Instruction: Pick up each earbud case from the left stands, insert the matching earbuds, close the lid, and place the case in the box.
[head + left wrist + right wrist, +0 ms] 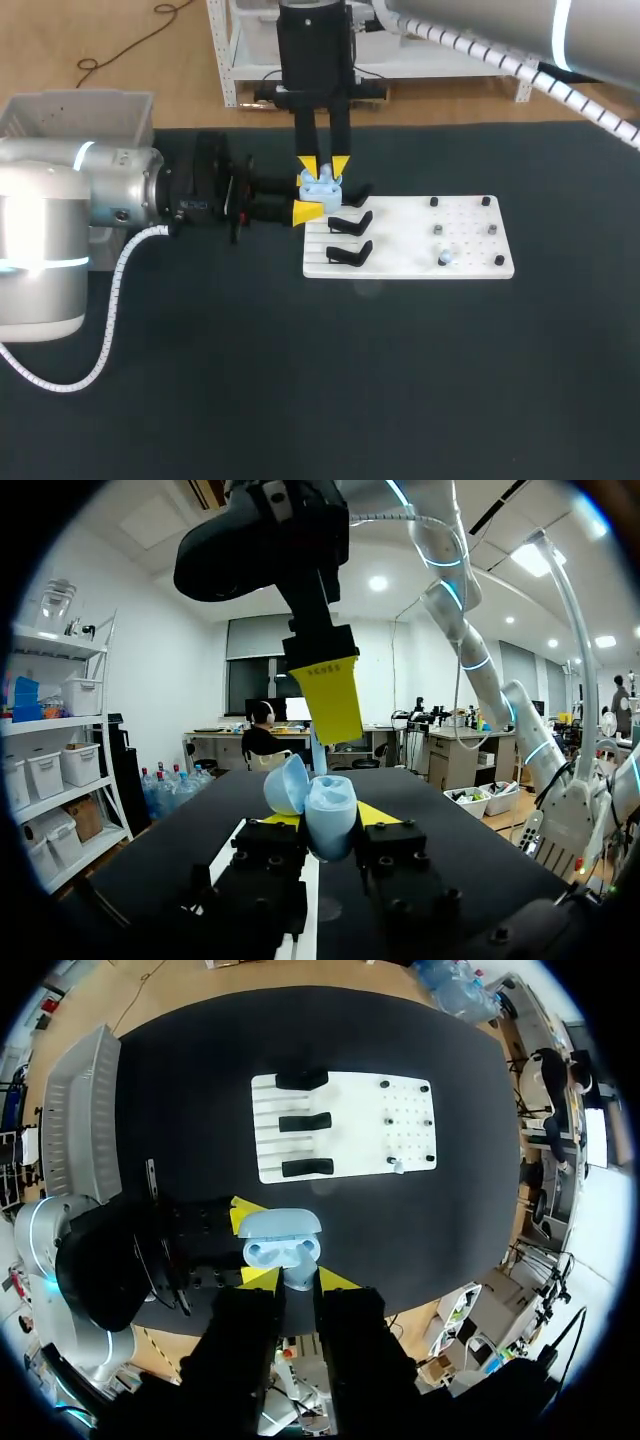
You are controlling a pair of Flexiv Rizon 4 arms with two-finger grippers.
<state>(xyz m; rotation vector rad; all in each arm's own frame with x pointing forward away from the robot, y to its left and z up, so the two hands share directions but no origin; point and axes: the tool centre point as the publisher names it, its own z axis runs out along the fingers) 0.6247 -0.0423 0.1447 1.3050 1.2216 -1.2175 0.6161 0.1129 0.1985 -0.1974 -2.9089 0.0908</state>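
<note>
We are pinching the pale-blue earbud case (320, 187) in the left gripper (311, 207), a yellow tip on each side, above the white board's (410, 265) black stands (350, 222). Its rounded lid is standing open. Only the right wrist view is showing its two sockets, both empty. The right gripper (323, 165) is hanging just over it; it is gripping something pale-blue. The grey box (80, 112) is sitting well apart, its inside unclear.
</note>
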